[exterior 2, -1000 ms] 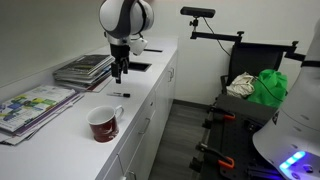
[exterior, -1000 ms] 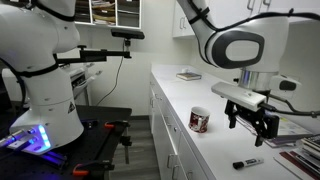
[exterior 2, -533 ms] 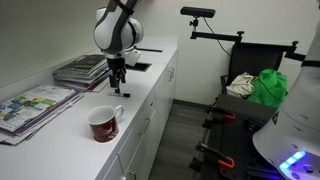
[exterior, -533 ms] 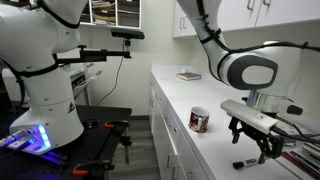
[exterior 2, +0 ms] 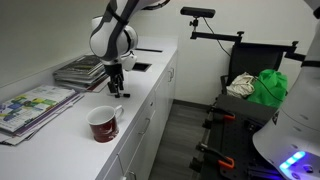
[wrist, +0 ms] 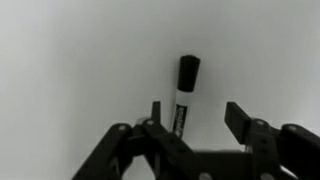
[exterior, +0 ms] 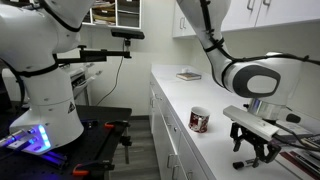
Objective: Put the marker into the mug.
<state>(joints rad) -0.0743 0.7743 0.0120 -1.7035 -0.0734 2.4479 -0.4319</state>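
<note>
Black fingers of the gripper (wrist: pixel 197 115) stand spread on either side of the marker (wrist: pixel 184 92), which lies on the white counter (wrist: pixel 70 60) pointing to 12 o'clock (black cap end farthest). In an exterior view the mug (exterior: pixel 200 120) stands well apart at the gripper's 10 o'clock, with a flat dark object (exterior: pixel 188 75) farther back.

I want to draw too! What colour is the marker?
The marker has a black cap and whitish body; wrist view shows it best.
</note>
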